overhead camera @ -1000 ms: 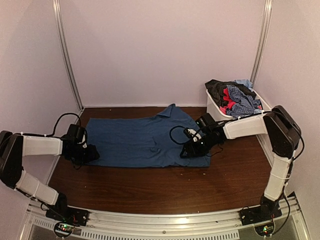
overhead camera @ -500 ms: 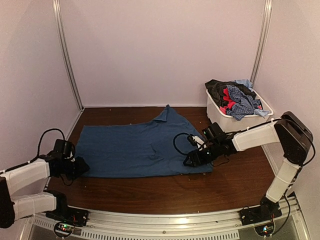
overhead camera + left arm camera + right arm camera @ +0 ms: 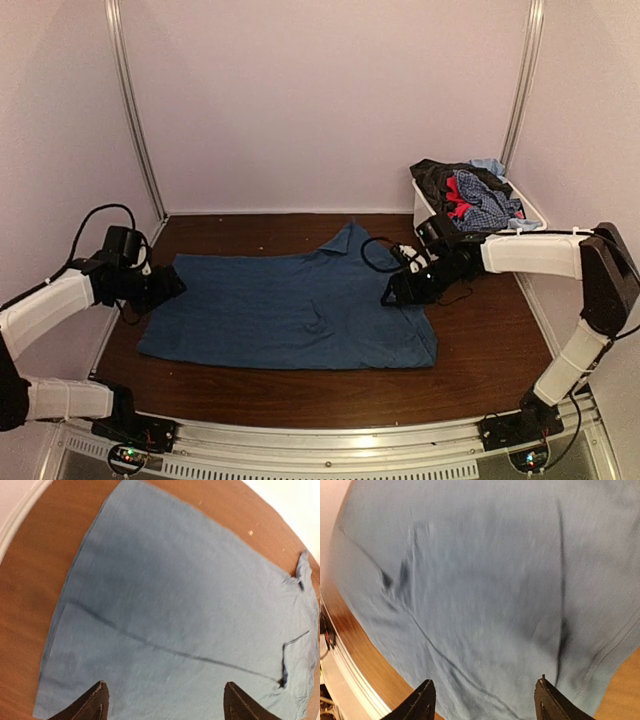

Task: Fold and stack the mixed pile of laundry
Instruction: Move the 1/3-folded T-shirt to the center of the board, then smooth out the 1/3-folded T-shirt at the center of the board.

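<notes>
On the table [image 3: 480,370] the dark-blue shirt [image 3: 290,310] now lies spread flat, with the collar end toward the right. A second ago it lay further back and looked narrower, so it has been drawn toward the arm bases and smoothed. I judge the spreading is finished and you can begin the first fold.

The rest of the laundry pile [image 3: 470,195] waits in the white bin [image 3: 424,210] at the back right.

Your left hand [image 3: 172,285] has moved from the shirt's near left corner up to its left edge. In its wrist view the fingers stand apart with nothing between them, only flat cloth below. Your right hand [image 3: 392,296] hangs over the right part of the shirt, just before the bin, fingers also apart and holding nothing.

About the edges: the near side runs almost parallel to the table's front edge, with a band of bare wood between them. The shirt's left edge is near the left wall, so that arm has little room. The shirt's back right part comes close to the bin. The widest bare wood is at the near right, a possible place for the stack.
</notes>
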Controlling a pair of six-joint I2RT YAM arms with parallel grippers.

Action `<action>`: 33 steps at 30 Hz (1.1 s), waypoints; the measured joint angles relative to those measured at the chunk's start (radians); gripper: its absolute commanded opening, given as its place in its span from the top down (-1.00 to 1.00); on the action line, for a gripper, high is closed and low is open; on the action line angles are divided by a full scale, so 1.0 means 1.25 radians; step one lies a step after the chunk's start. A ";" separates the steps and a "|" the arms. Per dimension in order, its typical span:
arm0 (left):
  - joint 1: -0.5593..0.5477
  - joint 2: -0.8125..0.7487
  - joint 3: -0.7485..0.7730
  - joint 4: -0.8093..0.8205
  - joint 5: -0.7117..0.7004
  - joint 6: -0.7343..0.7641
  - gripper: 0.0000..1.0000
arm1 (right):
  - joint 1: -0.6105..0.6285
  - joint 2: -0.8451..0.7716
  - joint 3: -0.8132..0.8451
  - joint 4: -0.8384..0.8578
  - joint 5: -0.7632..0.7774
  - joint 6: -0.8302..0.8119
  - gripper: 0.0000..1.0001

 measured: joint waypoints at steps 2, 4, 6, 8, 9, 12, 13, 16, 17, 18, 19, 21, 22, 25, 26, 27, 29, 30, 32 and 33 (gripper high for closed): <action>0.000 0.060 0.086 0.019 -0.011 0.026 -0.58 | -0.029 0.027 0.086 -0.003 0.006 -0.009 -0.31; 0.005 0.134 0.166 0.044 -0.010 0.050 -0.54 | -0.050 0.071 0.177 0.007 0.011 -0.016 -0.27; 0.012 0.213 0.226 0.075 0.004 0.069 -0.50 | -0.058 0.129 0.263 0.017 0.010 -0.019 -0.19; 0.017 0.283 0.266 0.106 0.030 0.081 -0.46 | -0.058 0.193 0.345 0.019 0.003 -0.020 -0.15; 0.020 0.318 0.284 0.122 0.046 0.084 -0.45 | -0.058 0.231 0.389 0.022 -0.005 -0.019 -0.14; 0.020 0.417 0.329 0.175 0.103 0.089 -0.43 | -0.058 0.343 0.515 0.025 -0.019 -0.016 -0.11; 0.020 0.442 0.337 0.189 0.120 0.089 -0.43 | -0.058 0.387 0.561 0.024 -0.022 -0.015 -0.10; 0.020 0.480 0.346 0.214 0.151 0.090 -0.43 | -0.059 0.477 0.649 0.021 -0.028 -0.009 -0.06; 0.020 0.482 0.346 0.217 0.153 0.092 -0.43 | -0.060 0.506 0.677 0.018 -0.029 -0.005 -0.05; 0.020 0.482 0.347 0.218 0.154 0.094 -0.43 | -0.060 0.533 0.705 0.016 -0.030 0.001 -0.03; 0.020 0.482 0.350 0.218 0.154 0.097 -0.43 | -0.062 0.554 0.725 0.015 -0.031 0.004 -0.02; 0.020 0.482 0.360 0.219 0.150 0.101 -0.43 | -0.065 0.603 0.779 0.008 -0.033 0.013 -0.02; 0.020 0.482 0.365 0.221 0.148 0.103 -0.43 | -0.067 0.623 0.799 0.006 -0.034 0.019 -0.01; 0.020 0.482 0.374 0.224 0.144 0.104 -0.43 | -0.071 0.665 0.836 0.006 -0.035 0.031 -0.01; 0.020 0.482 0.374 0.226 0.143 0.104 -0.44 | -0.072 0.677 0.846 0.005 -0.035 0.036 -0.01; 0.020 0.482 0.374 0.228 0.140 0.104 -0.44 | -0.074 0.688 0.855 0.005 -0.035 0.042 0.00; 0.020 0.482 0.374 0.229 0.134 0.104 -0.44 | -0.076 0.708 0.871 0.004 -0.036 0.048 0.03; 0.020 0.482 0.374 0.231 0.132 0.104 -0.45 | -0.076 0.718 0.879 0.004 -0.037 0.051 0.05; 0.020 0.483 0.374 0.235 0.129 0.104 -0.44 | -0.076 0.737 0.897 0.009 -0.043 0.062 0.09; 0.021 0.484 0.374 0.238 0.128 0.104 -0.45 | -0.076 0.745 0.909 0.009 -0.044 0.067 0.10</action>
